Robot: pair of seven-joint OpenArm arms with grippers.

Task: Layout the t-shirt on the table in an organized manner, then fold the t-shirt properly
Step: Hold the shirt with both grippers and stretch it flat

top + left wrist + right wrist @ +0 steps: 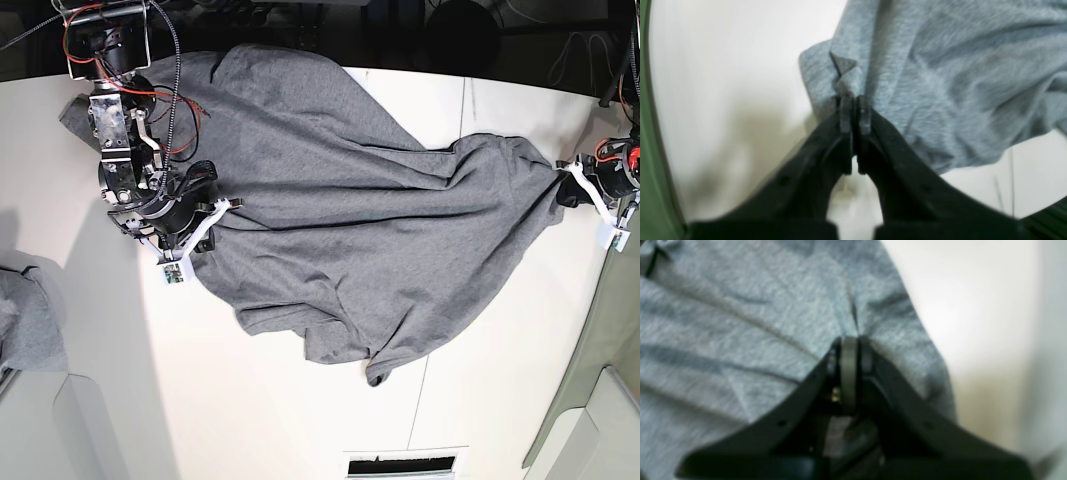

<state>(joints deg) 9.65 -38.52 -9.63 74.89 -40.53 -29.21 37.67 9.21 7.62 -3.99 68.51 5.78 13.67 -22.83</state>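
No words, numbers, or signs can be read anywhere in these pictures, not on the grey t-shirt (340, 220) and not on the white table (300, 420).

Left gripper (855, 110): jaws pinched together on cloth, at table's edge. Right gripper (848, 350): jaws nearly together, gripping cloth.

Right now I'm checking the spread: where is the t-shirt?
In the base view the t-shirt lies stretched across the table, between the right hand at left and the left hand at right.
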